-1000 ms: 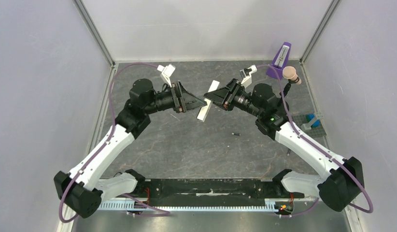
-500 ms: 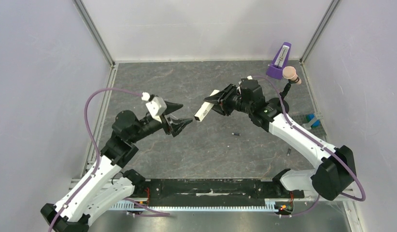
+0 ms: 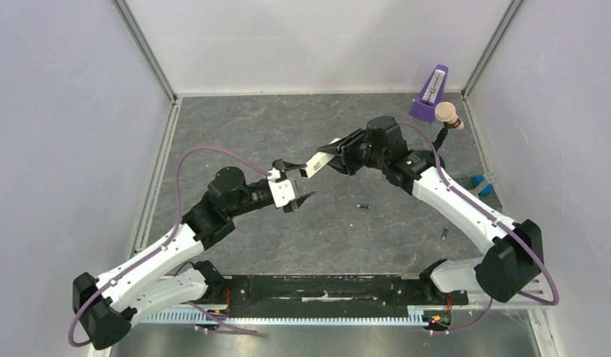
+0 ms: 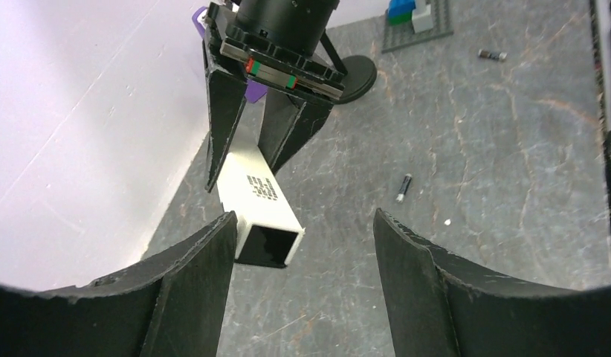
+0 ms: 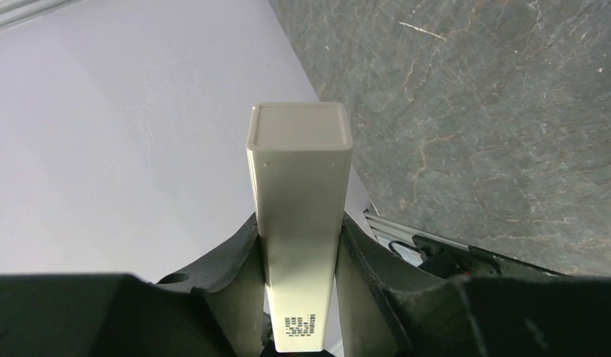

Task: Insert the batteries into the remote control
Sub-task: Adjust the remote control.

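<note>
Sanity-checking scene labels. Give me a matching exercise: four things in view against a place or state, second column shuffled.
Column 1
1. white rectangular remote control
2. small dark cylindrical battery
3. purple wedge-shaped object
4. left gripper

Column 2
A. open, holding nothing
B. lying loose on the grey table
C. clamped in the right gripper, off the table
D. standing in the far right corner

Pairs: 1-C, 2-B, 3-D, 4-A

Right claw [image 5: 299, 238] hides rear of remote control [image 5: 300, 216]; battery [image 3: 364, 205] too small.
</note>
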Available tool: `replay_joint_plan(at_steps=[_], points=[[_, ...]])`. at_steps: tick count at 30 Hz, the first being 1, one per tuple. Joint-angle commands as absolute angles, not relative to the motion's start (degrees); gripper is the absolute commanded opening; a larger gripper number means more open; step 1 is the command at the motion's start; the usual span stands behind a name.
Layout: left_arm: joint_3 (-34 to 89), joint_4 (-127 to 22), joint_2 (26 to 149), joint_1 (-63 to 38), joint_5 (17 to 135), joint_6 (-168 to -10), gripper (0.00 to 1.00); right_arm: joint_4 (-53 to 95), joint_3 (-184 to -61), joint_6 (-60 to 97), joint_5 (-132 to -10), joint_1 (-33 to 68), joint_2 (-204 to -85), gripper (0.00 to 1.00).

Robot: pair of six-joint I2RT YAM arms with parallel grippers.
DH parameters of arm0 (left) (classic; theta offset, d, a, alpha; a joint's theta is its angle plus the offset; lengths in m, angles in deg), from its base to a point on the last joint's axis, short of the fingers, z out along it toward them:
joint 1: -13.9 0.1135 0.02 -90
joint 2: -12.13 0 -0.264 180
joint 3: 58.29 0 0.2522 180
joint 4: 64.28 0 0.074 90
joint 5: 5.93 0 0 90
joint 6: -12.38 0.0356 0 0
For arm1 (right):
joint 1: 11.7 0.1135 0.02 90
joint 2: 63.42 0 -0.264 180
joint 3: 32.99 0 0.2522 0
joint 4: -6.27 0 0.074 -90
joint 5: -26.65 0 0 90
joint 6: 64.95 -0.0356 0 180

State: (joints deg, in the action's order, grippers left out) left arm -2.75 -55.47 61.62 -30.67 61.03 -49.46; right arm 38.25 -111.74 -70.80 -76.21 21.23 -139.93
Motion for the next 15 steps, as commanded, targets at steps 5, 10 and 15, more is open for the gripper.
replay_joint_plan(at_steps=[5, 10, 15], points=[[-0.9, -57.7, 64.9, -32.2, 64.7, -35.6, 0.74, 36.7, -114.3, -73.0, -79.6, 21.9, -140.0, 0.10], [-0.5, -55.8, 65.3, -32.3, 65.6, -32.0, 0.73, 36.7, -114.4, -73.0, -81.0, 21.8, -140.4, 0.10], [-0.7, -56.9, 65.8, -32.4, 66.2, -31.4, 0.65, 36.8, -114.2, -73.1, -81.5, 21.9, -140.5, 0.13]])
